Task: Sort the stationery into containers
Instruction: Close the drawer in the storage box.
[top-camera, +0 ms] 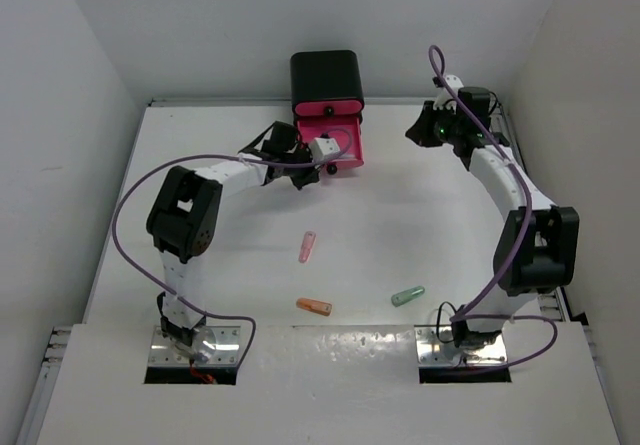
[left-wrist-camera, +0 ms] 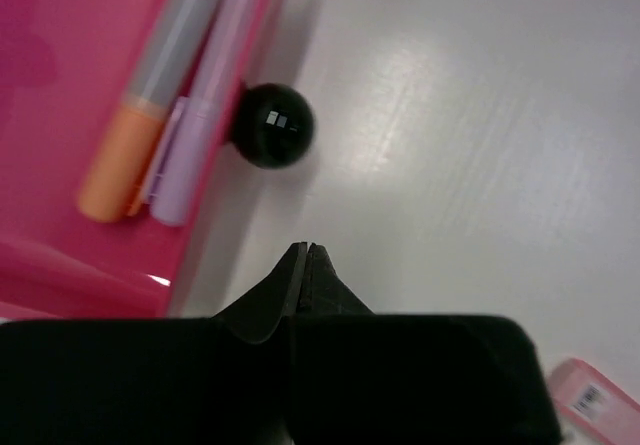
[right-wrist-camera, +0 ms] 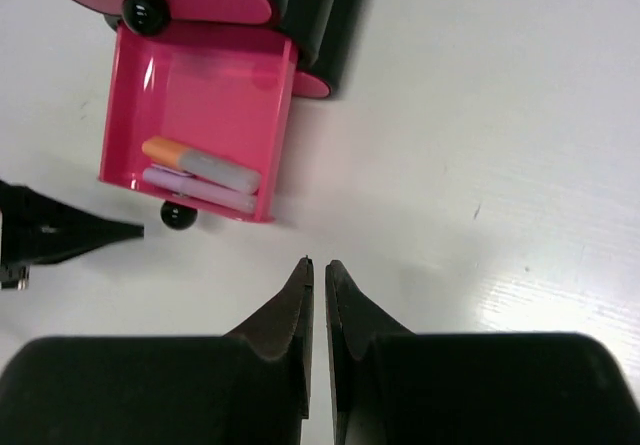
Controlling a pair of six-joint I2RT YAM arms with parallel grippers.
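Sitting just beside knob [left-wrist-camera: 272,125] of drawer [left-wrist-camera: 60,65], L gripper [left-wrist-camera: 304,248] pressed closed, empty; two sticks [left-wrist-camera: 125,155] inside.

A white table [top-camera: 420,205] sits between plain white walls [top-camera: 200,25].

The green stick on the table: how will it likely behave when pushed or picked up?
The green stick looks rounded, so it probably rolls if pushed sideways. Small and thin, likely light. It lies straight, so probably stiff.
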